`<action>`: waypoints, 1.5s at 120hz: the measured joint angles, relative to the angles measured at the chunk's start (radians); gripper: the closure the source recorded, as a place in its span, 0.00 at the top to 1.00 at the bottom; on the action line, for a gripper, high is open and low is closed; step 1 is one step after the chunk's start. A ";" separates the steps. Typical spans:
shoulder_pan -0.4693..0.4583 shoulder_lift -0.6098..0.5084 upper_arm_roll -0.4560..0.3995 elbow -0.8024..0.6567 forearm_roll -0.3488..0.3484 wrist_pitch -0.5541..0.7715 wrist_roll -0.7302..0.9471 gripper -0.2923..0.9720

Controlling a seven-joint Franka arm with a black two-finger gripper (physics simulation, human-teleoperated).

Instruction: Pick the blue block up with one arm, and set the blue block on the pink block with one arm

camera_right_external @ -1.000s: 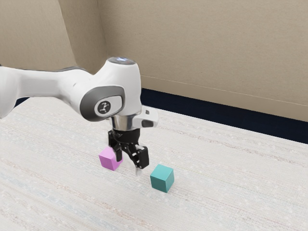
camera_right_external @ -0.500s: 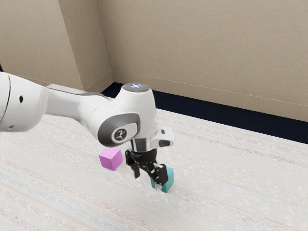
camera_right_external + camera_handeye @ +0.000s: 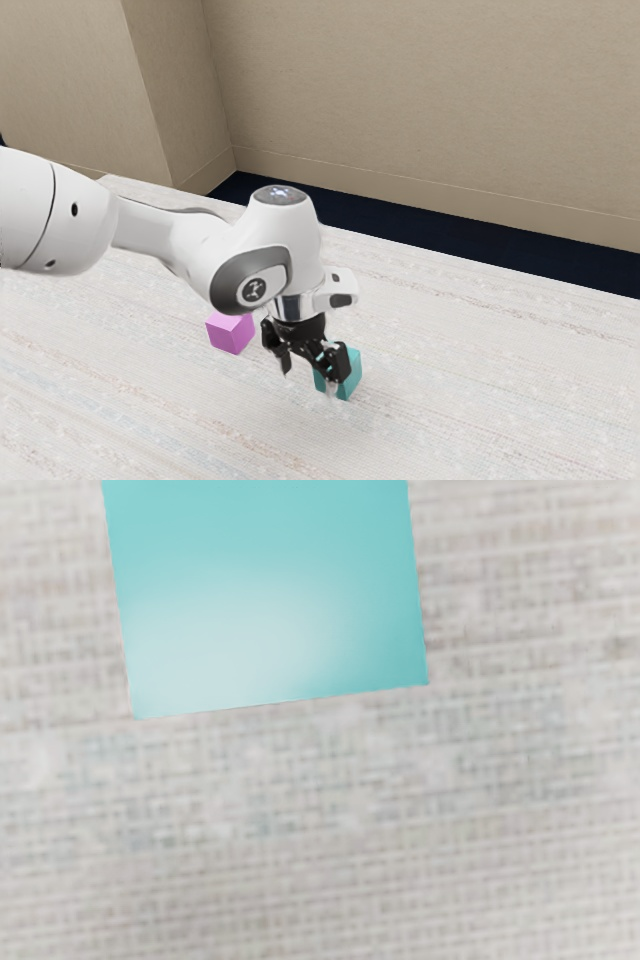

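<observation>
The blue block (image 3: 349, 367), a teal-blue cube, rests on the pale table (image 3: 480, 340). My black gripper (image 3: 308, 376) hangs low, open, with one finger in front of the block's side toward the exterior view's left. In the wrist view the blue block's top face (image 3: 265, 590) lies close under the hand, off to one side. The pink block (image 3: 230, 332) sits on the table toward the exterior view's left of the gripper, partly behind my white arm (image 3: 200, 250).
The table's far edge (image 3: 470, 262) runs along a dark floor strip below beige walls. Woven table surface (image 3: 330, 830) stretches around both blocks.
My hand moved from beside the pink block toward the exterior view's right and down to the blue block, then settled slightly lower. Neither block has shifted.
</observation>
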 joint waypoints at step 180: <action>-0.004 0.237 0.040 0.209 0.047 0.037 -0.029 0.77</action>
